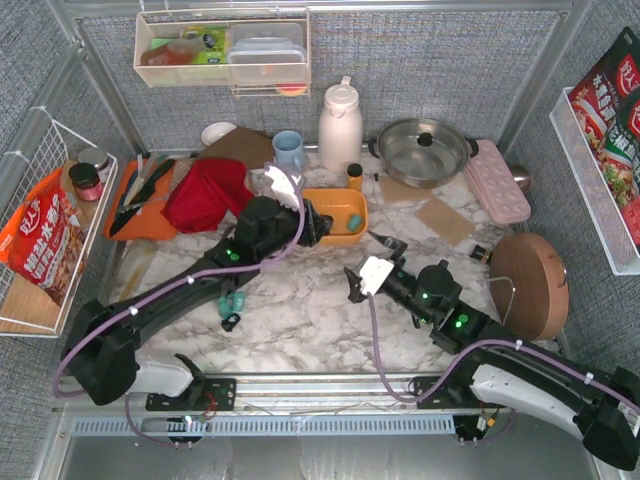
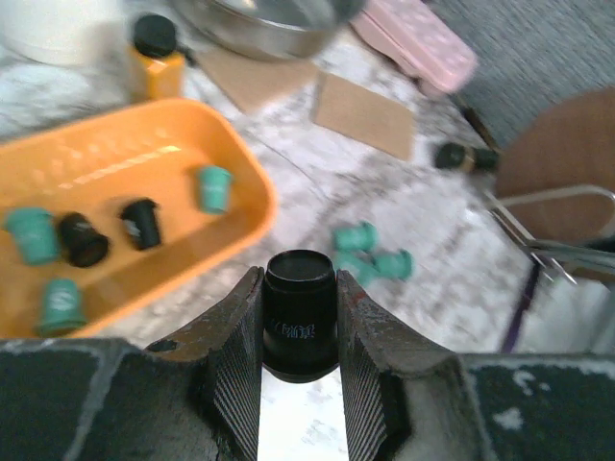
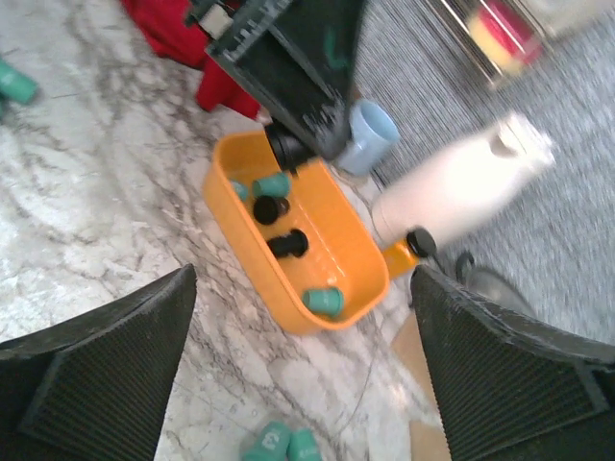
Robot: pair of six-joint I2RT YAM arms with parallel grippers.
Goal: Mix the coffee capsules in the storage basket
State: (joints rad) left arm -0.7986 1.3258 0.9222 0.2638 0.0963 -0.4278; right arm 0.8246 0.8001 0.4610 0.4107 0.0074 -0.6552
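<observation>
The orange storage basket (image 1: 345,238) sits mid-table and holds a few teal and black coffee capsules. In the left wrist view the basket (image 2: 259,192) holds teal capsules (image 2: 213,187) and black capsules (image 2: 141,223). My left gripper (image 1: 318,225) is shut on a black capsule (image 2: 300,307), held just off the basket's edge. Loose teal capsules (image 2: 370,252) lie on the marble beyond it. My right gripper (image 1: 368,262) is open and empty, right of the basket (image 3: 240,240), above loose teal capsules (image 3: 279,444). More teal capsules (image 1: 235,300) lie under the left arm.
A white thermos (image 1: 340,125), blue cup (image 1: 288,148) and small yellow bottle (image 1: 354,177) stand behind the basket. A steel pot (image 1: 423,150), pink egg tray (image 1: 497,180), cardboard pieces (image 1: 445,220) and round wooden board (image 1: 530,285) lie right. Red cloth (image 1: 208,192) and orange cutting board (image 1: 140,205) lie left.
</observation>
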